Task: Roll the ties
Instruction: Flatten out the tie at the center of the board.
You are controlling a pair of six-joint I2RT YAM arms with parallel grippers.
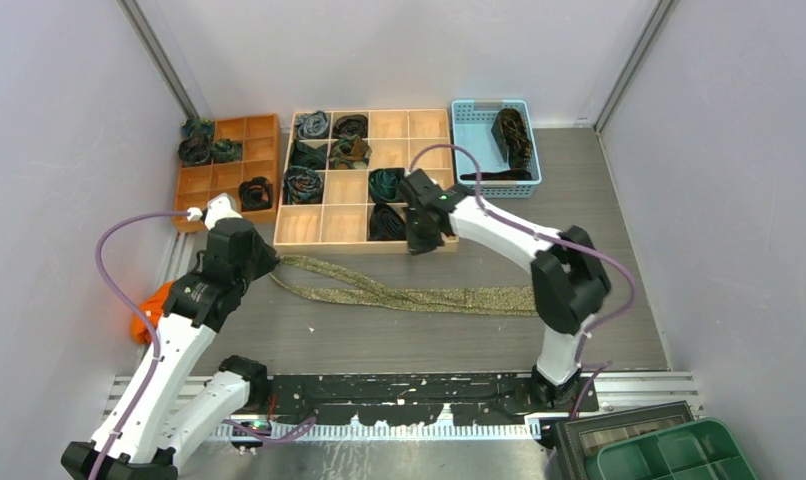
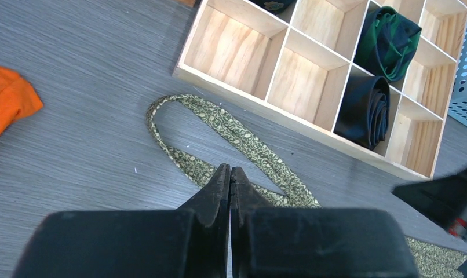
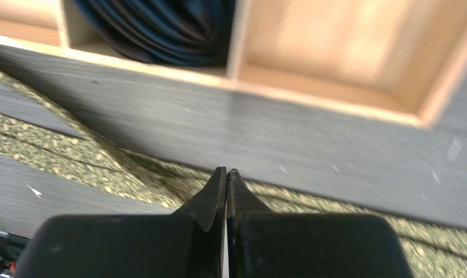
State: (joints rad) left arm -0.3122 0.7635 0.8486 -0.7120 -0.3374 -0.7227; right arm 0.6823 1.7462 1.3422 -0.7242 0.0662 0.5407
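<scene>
Olive-gold tie [image 1: 409,296] is lying looped on the tabletop [image 1: 379,338] beside the wooden tray [image 1: 304,226]. We are seeing the left tool [image 2: 229,172] and right tool [image 3: 226,174] above it, both closed, gripping nothing.

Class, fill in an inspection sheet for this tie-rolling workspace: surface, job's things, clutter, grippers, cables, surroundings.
Surface: grey wood-grain table.
Job's things: olive-gold tie lies flat, folded back on itself, in front of the wooden tray; rolled ties fill some tray compartments; unrolled ties in the blue basket.
Clutter: orange cloth at the left; green bin at the near right.
Grippers: left gripper and right gripper, fingers shut, both above the olive-gold tie.
Cables: purple cable looping along each arm.
Surroundings: plain grey walls.
</scene>
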